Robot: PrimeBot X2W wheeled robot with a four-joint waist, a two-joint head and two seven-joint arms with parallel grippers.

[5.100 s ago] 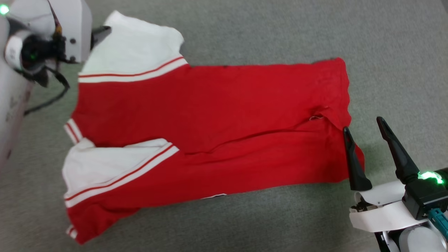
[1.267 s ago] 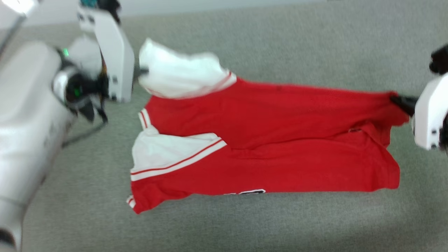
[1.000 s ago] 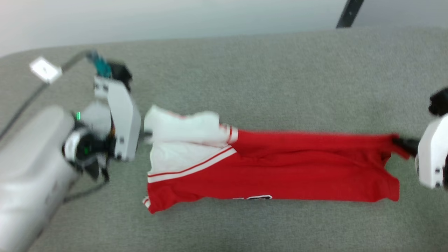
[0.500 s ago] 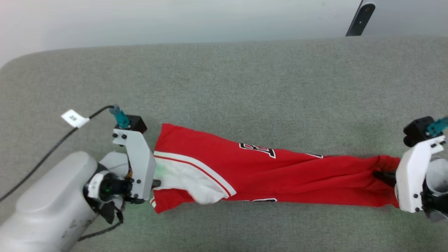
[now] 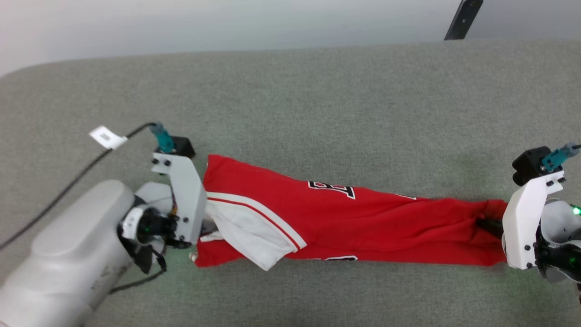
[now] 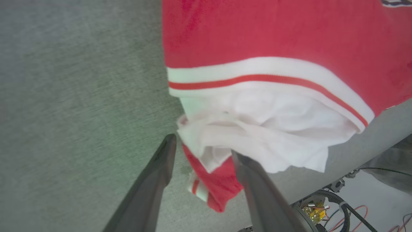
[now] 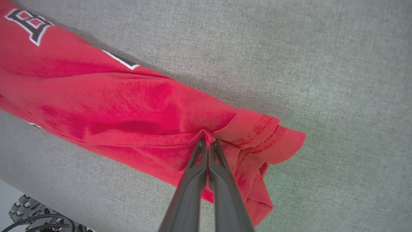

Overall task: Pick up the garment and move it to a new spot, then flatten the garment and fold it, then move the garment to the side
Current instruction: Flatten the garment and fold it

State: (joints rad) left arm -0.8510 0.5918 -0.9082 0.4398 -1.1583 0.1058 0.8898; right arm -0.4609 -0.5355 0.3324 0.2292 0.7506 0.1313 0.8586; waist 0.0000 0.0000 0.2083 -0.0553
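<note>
The garment lies drawn out into a long, narrow red band across the grey cloth-covered counter, running from one arm to the other on the near half of it. At its left end the white sleeve, edged with red-and-white striped trim, is bunched up and flops over the red body. A bit of the black lettering outlined in white shows on the upper face, toward the far edge of the band. The left gripper stands at that sleeve end with its two dark fingers spread wide. The crumpled white cloth sits right at the fingertips, but they are not closed on it, so nothing is held there. At the other end the right gripper has its fingers pressed tight together on a fold of the red fabric, just beside the stitched hem, which flares out past the tips. Soft creases run the length of the cloth between the two ends. A black cable with a white tag trails from the left wrist over the counter.
</note>
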